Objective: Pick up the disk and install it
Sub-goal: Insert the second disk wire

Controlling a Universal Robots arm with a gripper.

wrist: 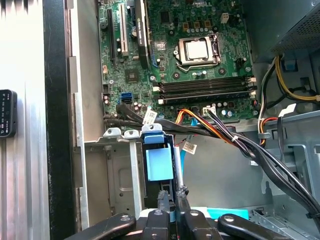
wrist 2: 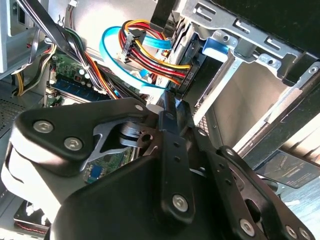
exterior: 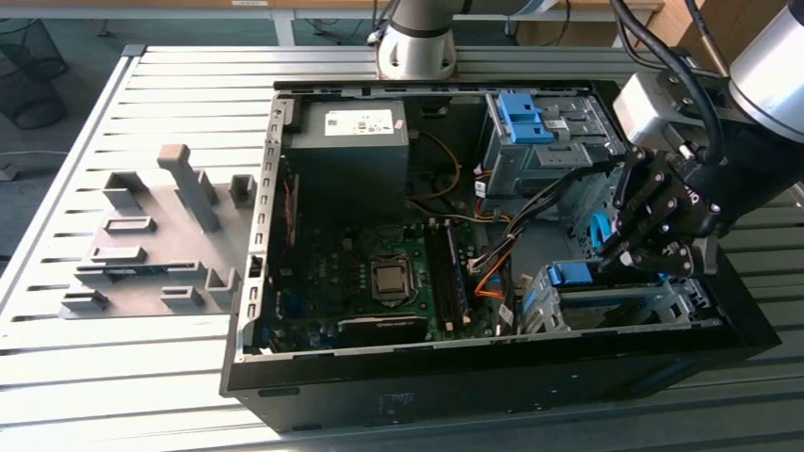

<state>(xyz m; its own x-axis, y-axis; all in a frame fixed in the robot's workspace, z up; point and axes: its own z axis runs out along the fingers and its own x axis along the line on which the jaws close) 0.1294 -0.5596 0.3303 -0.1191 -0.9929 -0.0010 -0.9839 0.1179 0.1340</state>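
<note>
Gripper (wrist: 170, 200) clenched on the disk (wrist: 160, 162), its body mostly hidden in the drive cage (wrist: 115, 175).

Slatted metal tabletop (exterior: 151, 377) catching bright light; dark floor (exterior: 88, 38) showing beyond; wire bin (exterior: 32, 71), possibly wastebasket, standing at exterior view's left.

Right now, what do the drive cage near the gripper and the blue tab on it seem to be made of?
The drive cage looks like bare sheet metal: pale grey, dull sheen, thin folded edges and punched holes. The blue tab on it looks like moulded plastic: even, saturated colour, smooth matte face, rounded corners. The gripper is right beside it.
</note>
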